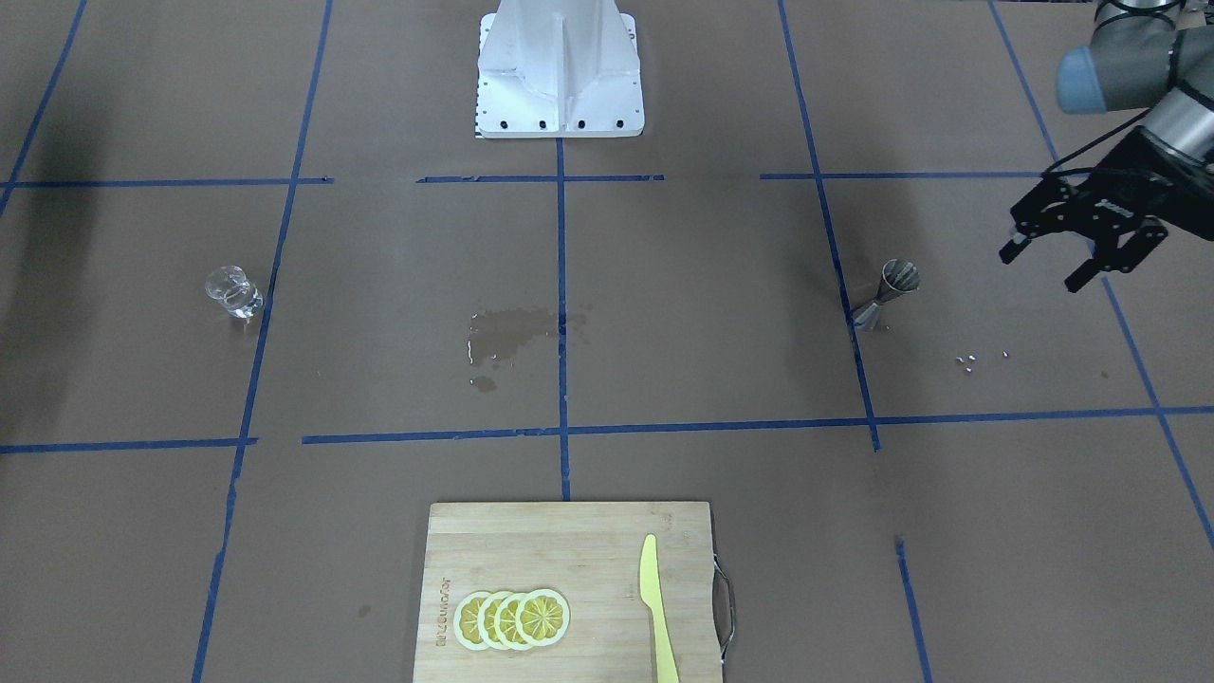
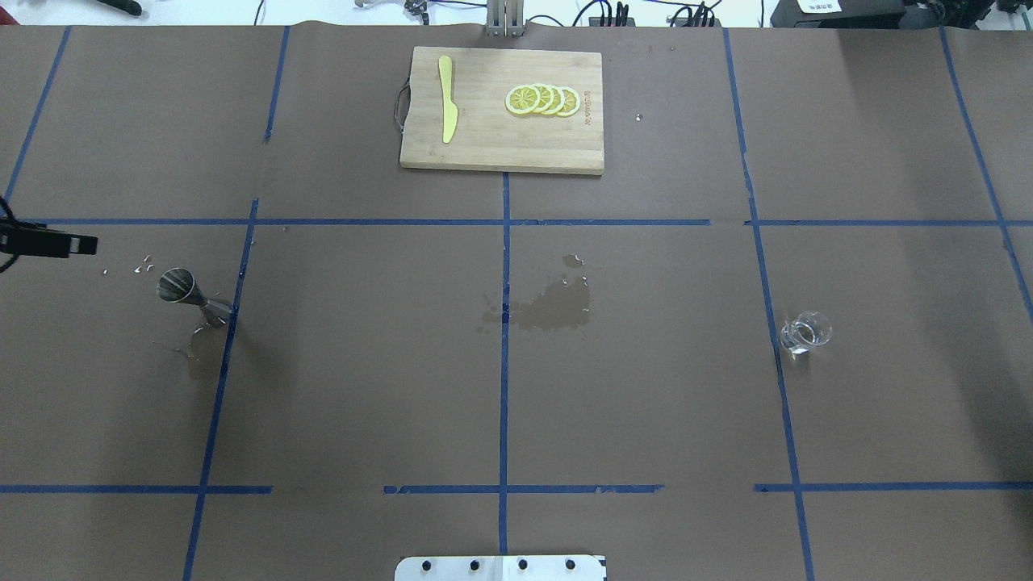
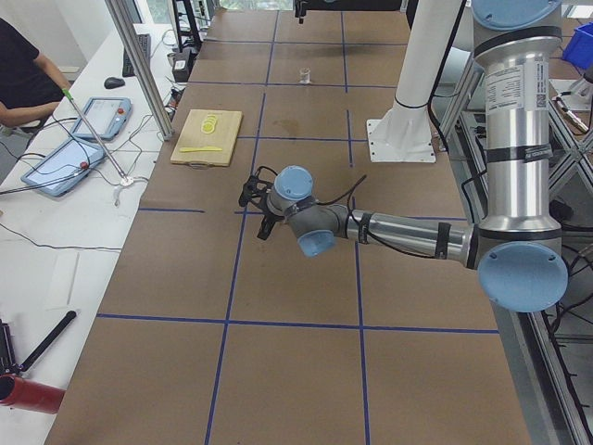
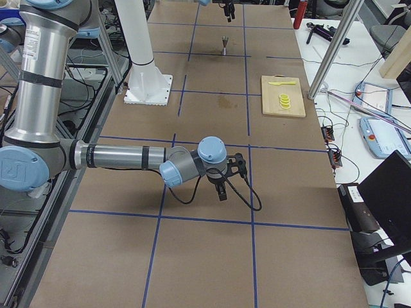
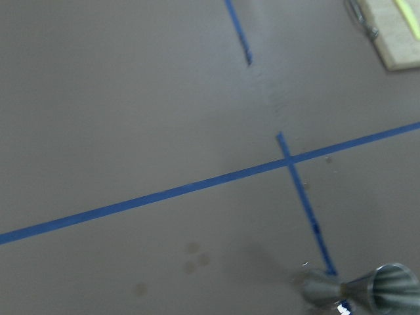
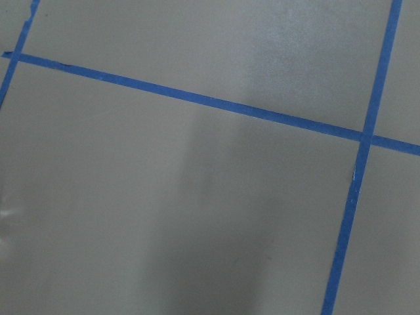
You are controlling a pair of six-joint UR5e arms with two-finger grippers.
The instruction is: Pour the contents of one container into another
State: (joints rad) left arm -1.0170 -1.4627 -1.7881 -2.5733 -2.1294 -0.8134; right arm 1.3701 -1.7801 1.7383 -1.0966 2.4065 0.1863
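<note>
Near the open, empty left fingers stands the jigger; the glass tumbler sits well apart, ungrasped. The right fingers are open and empty too. Next, I'd guess: grasp the jigger.

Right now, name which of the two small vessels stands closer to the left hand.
The silver jigger, standing a short way from the open left hand; the clear glass tumbler stands far off on the opposite side.
</note>
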